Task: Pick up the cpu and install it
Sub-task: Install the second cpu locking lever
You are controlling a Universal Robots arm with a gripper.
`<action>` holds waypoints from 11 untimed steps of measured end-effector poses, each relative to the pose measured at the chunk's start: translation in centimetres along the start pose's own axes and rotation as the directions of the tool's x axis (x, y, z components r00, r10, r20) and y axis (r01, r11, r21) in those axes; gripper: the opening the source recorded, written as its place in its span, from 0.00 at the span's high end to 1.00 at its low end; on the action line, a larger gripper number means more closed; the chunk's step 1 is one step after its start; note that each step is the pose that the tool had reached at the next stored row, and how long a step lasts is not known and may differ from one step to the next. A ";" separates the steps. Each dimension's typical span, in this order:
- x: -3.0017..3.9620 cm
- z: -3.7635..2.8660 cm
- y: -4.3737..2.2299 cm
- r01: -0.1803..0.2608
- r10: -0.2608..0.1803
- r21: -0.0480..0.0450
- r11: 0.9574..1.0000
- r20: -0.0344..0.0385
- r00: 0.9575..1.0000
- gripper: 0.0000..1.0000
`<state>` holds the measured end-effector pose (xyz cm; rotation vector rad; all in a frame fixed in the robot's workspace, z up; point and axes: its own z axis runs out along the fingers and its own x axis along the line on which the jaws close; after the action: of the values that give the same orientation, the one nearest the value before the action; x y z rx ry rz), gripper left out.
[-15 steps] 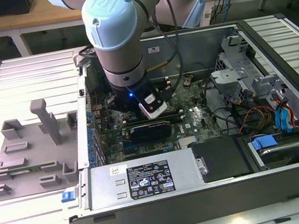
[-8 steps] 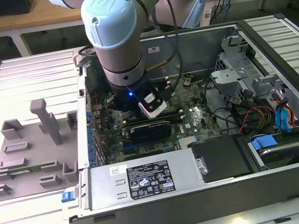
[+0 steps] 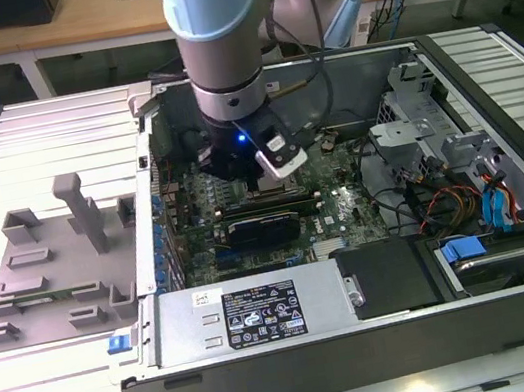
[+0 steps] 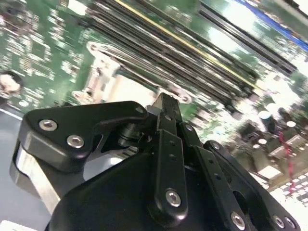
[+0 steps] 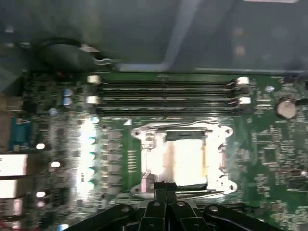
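The cpu (image 5: 185, 161) is a pale, shiny square lying flat inside the metal-framed socket (image 5: 144, 139) on the green motherboard (image 5: 260, 149). In the second wrist view the cpu (image 4: 134, 89) shows as a light patch just past the fingertips. My gripper (image 5: 166, 188) hangs low over the socket's near edge, its black fingers (image 4: 166, 120) pressed together with nothing visible between them. In the exterior view the gripper (image 3: 258, 184) reaches down into the open computer case (image 3: 369, 340), over the middle of the board.
Rows of memory slots (image 5: 166, 94) run beside the socket. A power supply (image 3: 252, 309) and a drive bay with blue tabs (image 3: 494, 246) line the case's front, with cables (image 3: 435, 196) on the exterior view's right. A grey fixture (image 3: 51, 264) stands outside on the exterior view's left.
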<state>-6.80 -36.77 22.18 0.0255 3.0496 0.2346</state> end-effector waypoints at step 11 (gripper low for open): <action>-1.97 -2.57 2.43 0.002 -0.002 0.030 1.000 0.000 1.000 0.89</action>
<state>-5.03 -34.80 25.24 0.0237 3.0525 0.1881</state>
